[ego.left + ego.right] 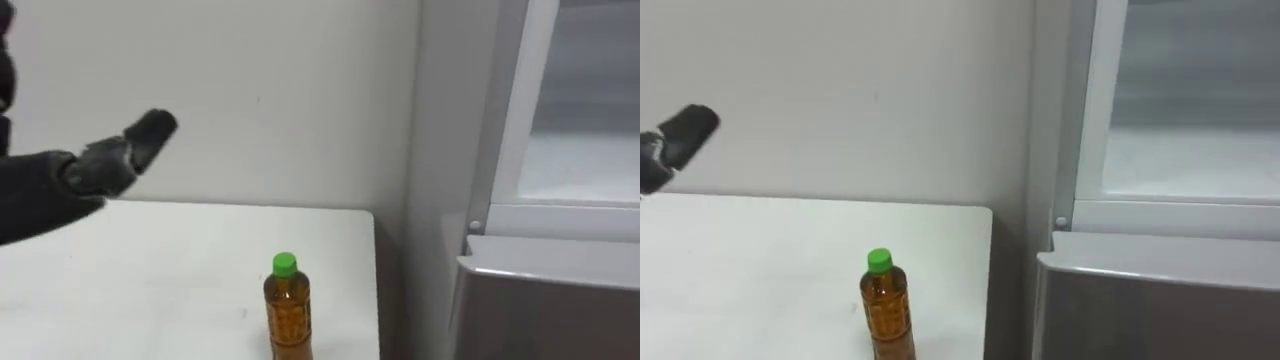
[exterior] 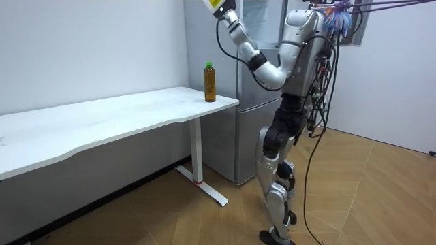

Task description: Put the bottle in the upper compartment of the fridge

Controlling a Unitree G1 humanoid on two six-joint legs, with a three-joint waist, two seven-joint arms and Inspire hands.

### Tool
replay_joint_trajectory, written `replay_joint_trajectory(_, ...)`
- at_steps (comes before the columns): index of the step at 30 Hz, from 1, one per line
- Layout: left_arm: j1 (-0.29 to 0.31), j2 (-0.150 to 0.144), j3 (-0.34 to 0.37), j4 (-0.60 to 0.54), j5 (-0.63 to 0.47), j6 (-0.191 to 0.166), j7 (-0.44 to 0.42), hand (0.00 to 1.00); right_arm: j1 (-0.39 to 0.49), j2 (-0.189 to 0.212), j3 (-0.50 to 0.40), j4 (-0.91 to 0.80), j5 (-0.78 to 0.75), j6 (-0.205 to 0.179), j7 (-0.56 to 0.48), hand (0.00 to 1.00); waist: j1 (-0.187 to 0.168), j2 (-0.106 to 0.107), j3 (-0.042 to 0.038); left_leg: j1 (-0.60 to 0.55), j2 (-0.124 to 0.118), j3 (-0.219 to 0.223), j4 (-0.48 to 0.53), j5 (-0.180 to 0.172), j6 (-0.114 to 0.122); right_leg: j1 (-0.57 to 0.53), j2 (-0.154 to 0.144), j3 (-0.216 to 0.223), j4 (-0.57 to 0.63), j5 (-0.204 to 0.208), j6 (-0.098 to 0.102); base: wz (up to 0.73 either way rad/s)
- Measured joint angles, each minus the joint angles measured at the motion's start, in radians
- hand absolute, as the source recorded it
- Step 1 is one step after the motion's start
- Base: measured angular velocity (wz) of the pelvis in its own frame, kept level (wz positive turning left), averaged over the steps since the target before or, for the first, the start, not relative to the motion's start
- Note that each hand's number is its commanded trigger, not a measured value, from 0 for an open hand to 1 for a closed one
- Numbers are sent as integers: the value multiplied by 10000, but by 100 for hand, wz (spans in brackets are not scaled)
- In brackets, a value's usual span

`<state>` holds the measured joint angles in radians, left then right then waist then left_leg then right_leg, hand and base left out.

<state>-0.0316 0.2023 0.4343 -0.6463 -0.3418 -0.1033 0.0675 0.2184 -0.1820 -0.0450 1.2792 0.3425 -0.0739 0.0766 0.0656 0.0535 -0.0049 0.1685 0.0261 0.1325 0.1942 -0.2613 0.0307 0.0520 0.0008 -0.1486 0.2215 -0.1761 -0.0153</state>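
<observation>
The bottle (image 1: 287, 310) stands upright on the white table (image 1: 150, 280), near the corner closest to the fridge (image 1: 560, 290). It is full of amber liquid and topped with a green cap (image 1: 285, 264). Expect a moderate weight for its size, with smooth plastic walls that may give a little under pressure and slip if you grip too lightly. Being tall and narrow, it will probably tip if you nudge it high up. Wrap it around the middle of the body, below the shoulder, rather than at the cap, so that it hangs straight when you lift. Your left hand (image 1: 105, 160) is raised well above the table and off to the bottle's left, well apart from it. Its fingers are stretched out straight, holding and touching nothing. The upper compartment (image 1: 580, 150) looks open, with a pale interior showing above the grey lower door.
</observation>
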Motion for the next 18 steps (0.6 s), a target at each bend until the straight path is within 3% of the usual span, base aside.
replay_joint_trajectory(4,1229,-59,363,163,29,-4,820,0,206,51,-329,-140,-624,88,-21,0,5,34,2,8,-20,-81,-63,-2,-1,9,-24,-76,29,-11,16,5)
replay_joint_trajectory(9,1805,-147,394,1159,560,-33,1595,0,259,58,-628,-400,-1739,133,-106,0,-29,38,103,-28,-52,-215,-85,-4,2,-14,-87,-201,210,-67,18,6)
replay_joint_trajectory(12,2610,-248,332,2296,583,-41,2011,0,289,57,-621,-362,-2072,365,-339,0,-75,67,105,10,-69,-267,-115,-33,-16,-22,-98,-206,279,-169,15,2)
replay_joint_trajectory(14,3128,-649,289,3589,583,-131,2370,0,444,49,-548,-375,-2375,543,-468,0,-42,36,78,88,-66,-267,-126,-36,-25,-25,-106,-218,412,-268,-12,0)
replay_joint_trajectory(18,3637,-747,-92,6150,379,-112,2796,0,541,78,-574,-338,-2985,765,-526,0,-40,-15,74,172,-137,-317,-95,-51,-52,-19,-126,-249,554,-413,-34,3)
